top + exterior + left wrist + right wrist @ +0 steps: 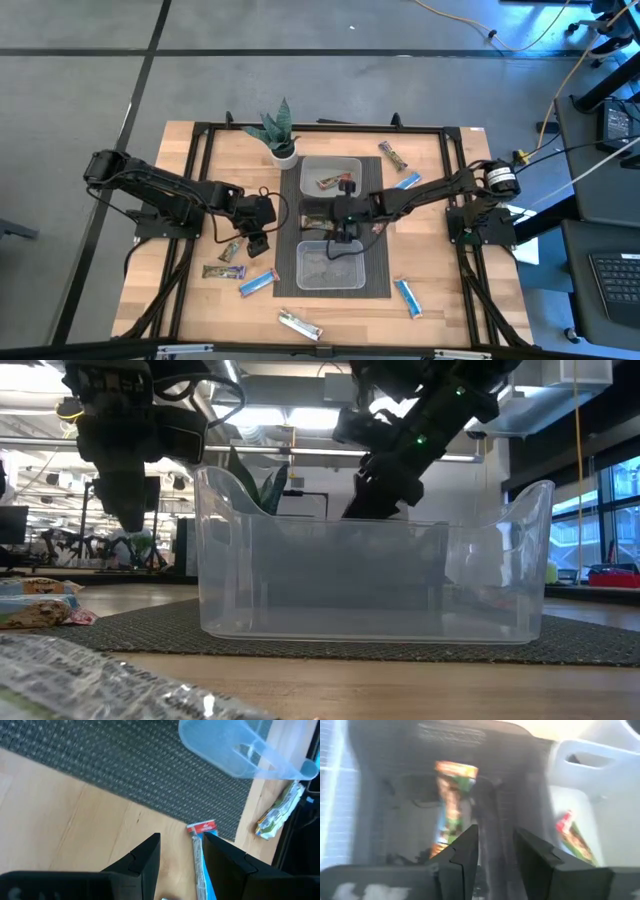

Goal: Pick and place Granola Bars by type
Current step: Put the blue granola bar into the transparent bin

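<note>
Granola bars lie scattered on the wooden table: a blue one [258,283], a brown-silver one [222,271], a greenish one [230,250], a silver one [298,323], more blue ones [408,297] [405,182], and a brown one [392,155]. My left gripper [258,238] [182,857] is open above the table, near the mat's left edge. A blue bar with a red end [202,855] lies flat below it. My right gripper [345,225] [495,855] is open over the middle bin. A green-orange bar [451,802] lies in that bin, and another bar [572,837] lies in the bin beside it.
Clear plastic bins stand in a row on the dark mat [290,230]: a far one [330,160] with bars in it, and a near one [330,285] [370,580]. A potted plant [280,135] stands at the mat's far left corner. A black frame borders the table.
</note>
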You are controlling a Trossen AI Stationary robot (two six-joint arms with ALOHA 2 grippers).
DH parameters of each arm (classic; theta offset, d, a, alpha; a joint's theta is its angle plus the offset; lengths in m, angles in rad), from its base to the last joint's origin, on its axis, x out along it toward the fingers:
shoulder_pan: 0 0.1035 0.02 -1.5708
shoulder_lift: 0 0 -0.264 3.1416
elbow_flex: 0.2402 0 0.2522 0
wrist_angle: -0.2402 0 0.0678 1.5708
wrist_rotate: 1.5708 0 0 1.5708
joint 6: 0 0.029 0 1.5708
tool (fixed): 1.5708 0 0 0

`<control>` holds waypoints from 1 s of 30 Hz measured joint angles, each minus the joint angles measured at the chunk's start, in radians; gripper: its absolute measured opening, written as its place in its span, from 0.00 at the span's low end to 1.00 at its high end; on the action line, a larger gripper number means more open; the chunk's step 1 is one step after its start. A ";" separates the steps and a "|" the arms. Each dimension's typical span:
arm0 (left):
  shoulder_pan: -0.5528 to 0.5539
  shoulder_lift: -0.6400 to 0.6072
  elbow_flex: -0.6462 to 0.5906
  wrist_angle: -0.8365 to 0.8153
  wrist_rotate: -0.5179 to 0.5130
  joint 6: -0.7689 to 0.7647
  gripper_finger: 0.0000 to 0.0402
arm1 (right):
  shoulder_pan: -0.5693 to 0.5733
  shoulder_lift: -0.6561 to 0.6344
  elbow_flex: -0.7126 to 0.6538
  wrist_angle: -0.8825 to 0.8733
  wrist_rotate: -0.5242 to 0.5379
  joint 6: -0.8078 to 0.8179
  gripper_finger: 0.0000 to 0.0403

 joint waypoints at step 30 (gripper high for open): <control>-0.365 0.000 0.098 -0.254 -0.220 0.102 0.57 | 0.069 -0.508 -0.450 0.230 0.086 0.344 0.31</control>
